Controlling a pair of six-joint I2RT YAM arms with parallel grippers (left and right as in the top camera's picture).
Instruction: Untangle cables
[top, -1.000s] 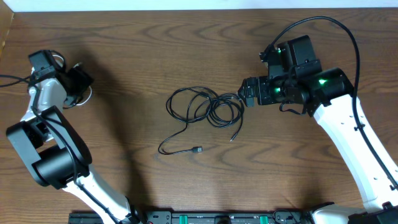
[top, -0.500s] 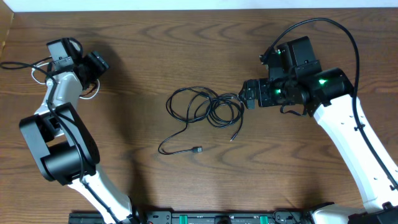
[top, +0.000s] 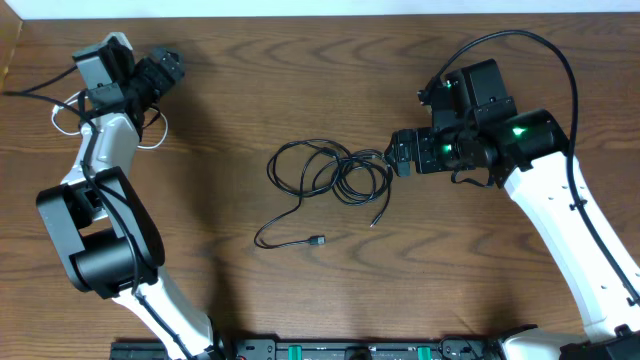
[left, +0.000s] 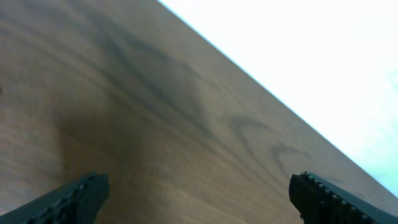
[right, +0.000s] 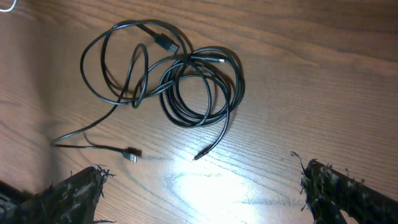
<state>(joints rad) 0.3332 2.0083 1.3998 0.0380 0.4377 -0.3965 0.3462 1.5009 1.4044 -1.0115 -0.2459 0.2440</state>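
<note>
Overhead view: a brown wood-grain counter (top: 250, 80) fills the field, with a pale strip (top: 300, 8) showing beyond its far edge. The black cables (top: 335, 175) lie about the middle of the counter as overlapping loops, one tail running toward the near edge and ending in a small plug. The right gripper (top: 396, 156) sits just beside the right side of these loops; contact cannot be judged from here. The left gripper (top: 162, 68) is at the far left corner, with the white cable (top: 58, 118) looped on the counter by that arm. Left wrist view: the jaws of the left gripper (left: 199, 193) are spread wide with nothing between them, above blurred bare counter (left: 155, 124); its far edge runs diagonally against a bright, featureless background (left: 298, 50). Right wrist view: the jaws of the right gripper (right: 205, 186) are likewise spread and empty, apart from the black cables (right: 186, 87), which form a tight coil crossed by a looser loop. A glare patch lies on the counter (right: 298, 74) near the loose plug ends.
</note>
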